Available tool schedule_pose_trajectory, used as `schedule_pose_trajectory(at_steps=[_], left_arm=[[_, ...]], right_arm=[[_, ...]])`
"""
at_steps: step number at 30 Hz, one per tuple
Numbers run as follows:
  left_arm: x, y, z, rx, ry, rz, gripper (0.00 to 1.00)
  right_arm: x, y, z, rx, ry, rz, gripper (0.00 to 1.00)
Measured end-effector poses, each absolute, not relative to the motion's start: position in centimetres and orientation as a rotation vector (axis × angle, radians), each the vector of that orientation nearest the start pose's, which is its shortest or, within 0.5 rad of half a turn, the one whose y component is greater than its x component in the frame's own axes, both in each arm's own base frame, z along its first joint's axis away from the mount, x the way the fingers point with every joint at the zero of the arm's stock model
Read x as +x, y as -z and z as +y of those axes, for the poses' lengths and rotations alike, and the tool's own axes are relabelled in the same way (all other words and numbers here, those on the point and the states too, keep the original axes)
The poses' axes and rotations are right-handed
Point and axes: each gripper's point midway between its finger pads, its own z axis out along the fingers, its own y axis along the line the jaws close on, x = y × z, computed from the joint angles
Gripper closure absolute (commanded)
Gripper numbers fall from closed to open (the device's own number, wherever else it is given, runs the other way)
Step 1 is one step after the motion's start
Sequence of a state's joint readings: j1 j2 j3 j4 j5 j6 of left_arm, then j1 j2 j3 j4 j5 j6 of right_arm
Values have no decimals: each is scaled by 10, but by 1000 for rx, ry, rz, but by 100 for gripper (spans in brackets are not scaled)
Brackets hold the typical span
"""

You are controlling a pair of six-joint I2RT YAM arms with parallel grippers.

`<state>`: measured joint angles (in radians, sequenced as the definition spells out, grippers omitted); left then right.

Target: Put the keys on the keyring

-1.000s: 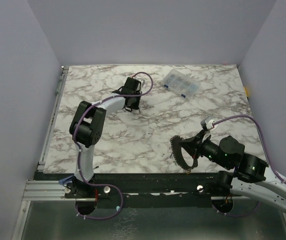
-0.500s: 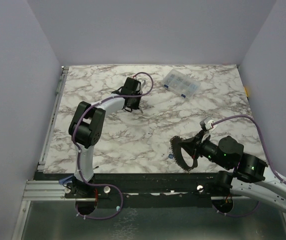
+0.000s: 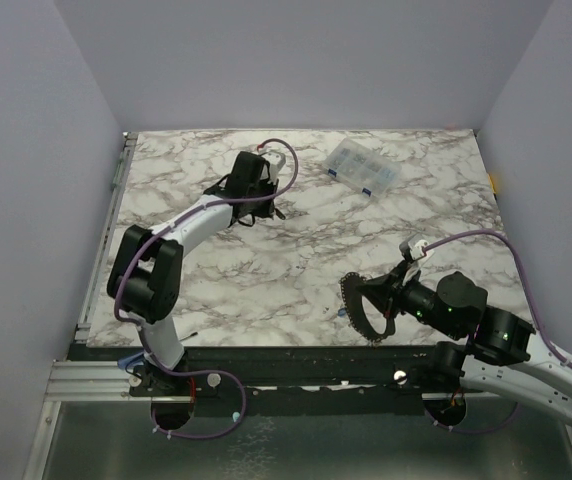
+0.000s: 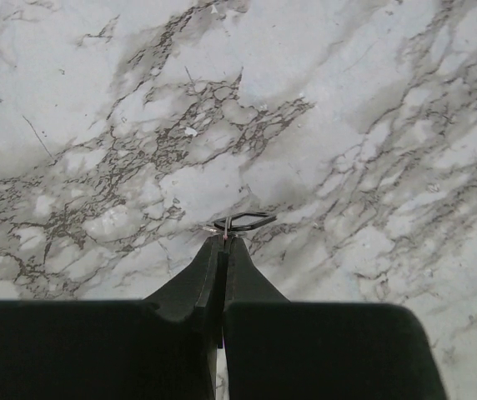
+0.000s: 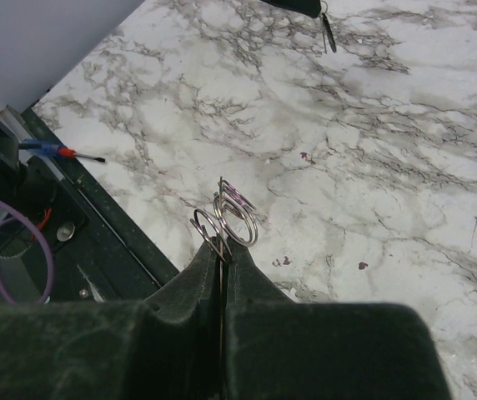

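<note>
Gripping the keyring (image 5: 226,218), which appears as overlapping loops of thin silver wire, the right pincer (image 5: 223,250) is shown fully closed at the lower middle of its wrist view. The loops are held upright above the desk (image 5: 372,167), close to its front edge.

One key (image 4: 243,222), a small dark-rimmed loop, is pinched by its near rim in the closed left pincer (image 4: 224,242), just below the centre of that wrist view. Whether it touches the desk cannot be told. In the overhead view this pincer is placed at the upper middle, well apart from the right one. No other keys can be made out.

Both pieces are judged light, stiff and smooth, and so are likely to slip or swivel between the fingers. The keyring is best held on the rim away from its split end, and the key by its edge, so that its opening is left free.

A clear compartment box (image 3: 363,168) lies at the upper right of the overhead view.
</note>
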<state>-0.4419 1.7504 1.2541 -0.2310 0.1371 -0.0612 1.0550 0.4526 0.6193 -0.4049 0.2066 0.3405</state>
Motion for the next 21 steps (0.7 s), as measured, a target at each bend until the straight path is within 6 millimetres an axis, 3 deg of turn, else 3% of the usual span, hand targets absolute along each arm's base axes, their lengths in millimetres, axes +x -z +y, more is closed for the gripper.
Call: schedule_pose_trajectory(at_steps=[9,13,18,21], left_arm=[[378,-184,-225,708,474,2038,100],[352,-190,-234,861,442,1934,100],[308,-181,-255,1167,397,1768,100],[303,-189,-260,1271,364,1661,100]], right_arm=[[136,-235,215,-563,-834,1823,99],[131,-243,223,-599,-872,1825,99],[129,-265,233,-631,-910,1828,99],[128,-270,238,-647,-914,1850,99]])
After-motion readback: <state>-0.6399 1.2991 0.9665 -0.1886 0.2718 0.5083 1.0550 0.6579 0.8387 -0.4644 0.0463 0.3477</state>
